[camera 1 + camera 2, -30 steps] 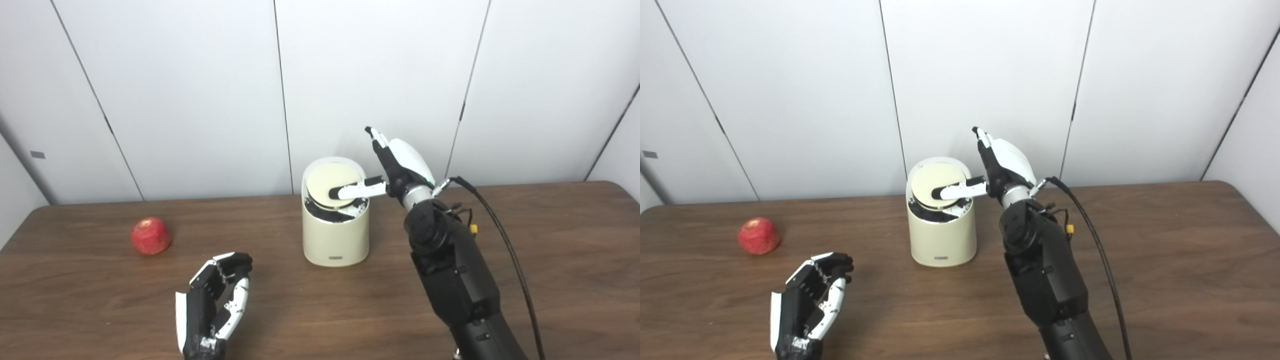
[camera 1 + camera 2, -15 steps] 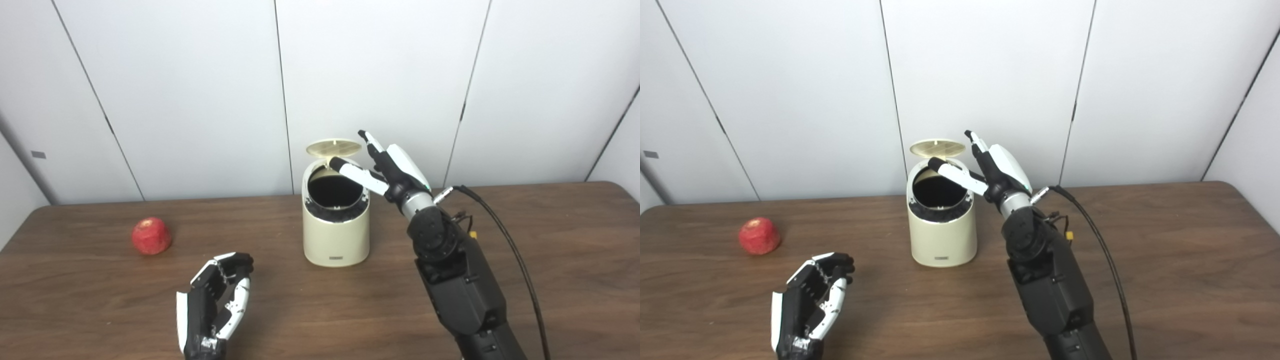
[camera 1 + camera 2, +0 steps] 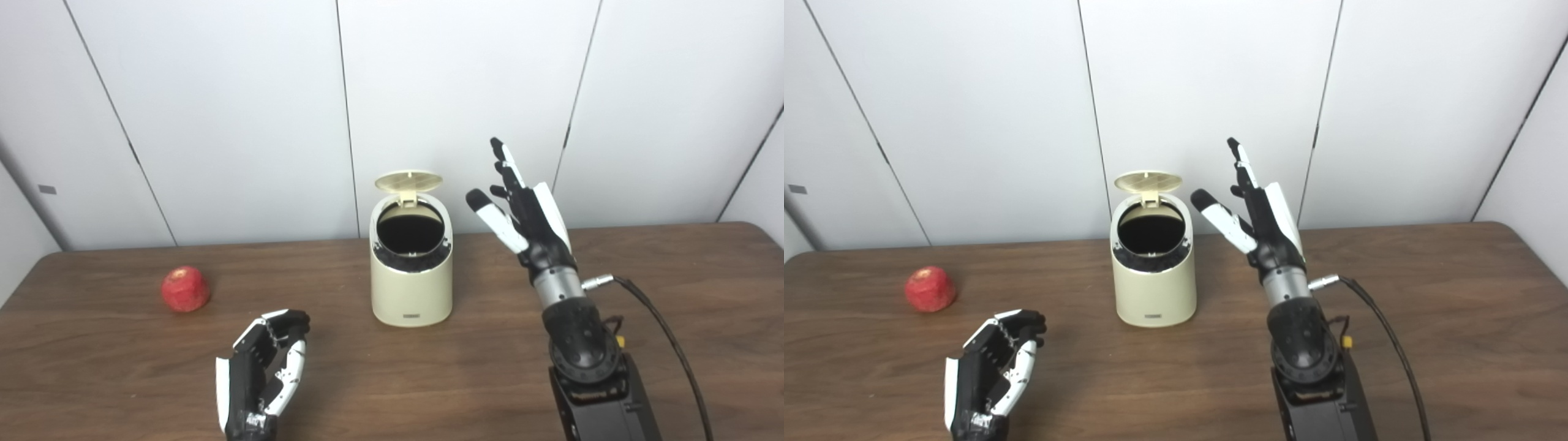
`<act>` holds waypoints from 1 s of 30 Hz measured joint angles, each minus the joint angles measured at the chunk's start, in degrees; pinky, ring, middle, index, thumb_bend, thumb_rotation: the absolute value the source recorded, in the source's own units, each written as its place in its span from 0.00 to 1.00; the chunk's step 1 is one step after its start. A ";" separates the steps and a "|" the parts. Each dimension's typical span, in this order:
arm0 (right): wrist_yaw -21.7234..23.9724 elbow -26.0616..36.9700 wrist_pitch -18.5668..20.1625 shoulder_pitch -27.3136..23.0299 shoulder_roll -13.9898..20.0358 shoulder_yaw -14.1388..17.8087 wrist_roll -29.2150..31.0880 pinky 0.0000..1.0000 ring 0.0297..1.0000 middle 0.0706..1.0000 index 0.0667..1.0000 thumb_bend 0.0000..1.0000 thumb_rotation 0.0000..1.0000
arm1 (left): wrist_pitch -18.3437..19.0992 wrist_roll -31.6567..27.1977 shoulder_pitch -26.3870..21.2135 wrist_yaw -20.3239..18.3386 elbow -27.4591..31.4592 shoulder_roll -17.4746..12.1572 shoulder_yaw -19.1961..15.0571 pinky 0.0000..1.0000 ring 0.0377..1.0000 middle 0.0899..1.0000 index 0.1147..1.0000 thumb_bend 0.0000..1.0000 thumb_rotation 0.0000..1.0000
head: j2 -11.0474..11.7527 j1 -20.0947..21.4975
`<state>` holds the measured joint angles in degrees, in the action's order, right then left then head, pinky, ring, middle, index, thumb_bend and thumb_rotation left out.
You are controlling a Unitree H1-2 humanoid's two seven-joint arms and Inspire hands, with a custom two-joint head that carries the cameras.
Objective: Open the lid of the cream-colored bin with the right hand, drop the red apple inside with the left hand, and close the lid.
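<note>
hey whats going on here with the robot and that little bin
The robot is getting ready to put an apple in a bin. The cream bin stands on the table with its lid flipped up and its dark inside showing. The right hand is raised to the right of the bin, fingers apart, touching nothing. The left hand is held low over the table, empty, with fingers curled. The red apple sits untouched, left of the bin.

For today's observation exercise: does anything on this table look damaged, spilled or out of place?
Nothing stands out. The cream bin stands upright with its lid flipped open, and the red apple sits intact on the table.
</note>
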<state>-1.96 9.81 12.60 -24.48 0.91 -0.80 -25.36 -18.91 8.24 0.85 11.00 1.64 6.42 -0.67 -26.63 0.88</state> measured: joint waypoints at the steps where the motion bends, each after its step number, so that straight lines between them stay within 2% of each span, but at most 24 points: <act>1: -1.48 1.14 -1.23 1.46 -0.25 0.17 -0.09 0.80 0.89 0.91 0.91 0.83 0.85 | 0.00 -0.10 -0.01 -0.02 0.00 -0.01 -0.02 0.56 0.61 0.59 0.55 0.25 0.21 | 0.00 0.00; 3: -4.45 2.43 -3.79 4.15 -0.66 0.73 -0.11 0.73 0.82 0.84 0.82 0.58 0.66 | 0.00 -0.34 -0.05 -0.11 -0.02 -0.11 -0.09 0.56 0.60 0.58 0.55 0.25 0.21 | 0.09 0.09; 5: -7.36 2.24 -8.08 6.72 -0.76 1.92 0.65 0.71 0.79 0.80 0.77 0.39 0.47 | -0.01 -0.54 -0.22 -0.19 -0.24 -0.27 -0.13 0.55 0.60 0.58 0.55 0.25 0.20 | 0.09 0.26; 8: -10.17 0.56 -15.55 11.05 -0.93 4.04 5.96 0.73 0.78 0.78 0.75 0.28 0.31 | -0.06 -1.15 -0.60 -0.35 -0.77 -0.50 -0.26 0.55 0.60 0.58 0.55 0.25 0.20 | 0.35 0.88; 11: -11.00 -4.23 -23.10 14.33 0.04 4.73 9.96 0.71 0.75 0.74 0.72 0.25 0.39 | -0.08 -1.86 -1.10 -0.40 -1.35 -0.88 -0.38 0.55 0.60 0.58 0.54 0.25 0.21 | 0.53 0.97; 16: -11.84 -12.13 -34.30 17.26 2.96 4.25 12.60 0.65 0.70 0.70 0.69 0.29 0.48 | -0.16 -2.15 -1.38 -0.53 -1.62 -1.13 -0.34 0.55 0.60 0.58 0.55 0.25 0.20 | 0.53 1.14; 19: -13.88 -11.87 -36.47 17.53 3.55 3.19 13.64 0.64 0.70 0.70 0.69 0.27 0.43 | -0.24 -2.15 -1.60 -0.57 -1.87 -1.37 -0.34 0.55 0.60 0.58 0.54 0.25 0.21 | 0.53 1.14; 25: -16.49 -10.86 -37.08 18.71 4.36 0.32 14.98 0.65 0.70 0.71 0.70 0.29 0.48 | -0.28 -2.23 -1.63 -0.57 -1.93 -1.35 -0.34 0.56 0.60 0.58 0.54 0.26 0.23 | 0.35 0.62; 30: -19.41 -9.75 -37.20 19.95 4.36 -0.28 14.70 0.64 0.69 0.69 0.69 0.27 0.35 | -0.30 -2.38 -1.58 -0.64 -1.92 -1.67 -0.36 0.55 0.59 0.58 0.54 0.26 0.22 | -0.35 0.53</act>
<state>-21.37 0.06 -24.59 -4.53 5.27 -1.08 -10.66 -19.21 5.86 -0.73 10.36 -0.28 4.75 -1.03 -26.98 1.40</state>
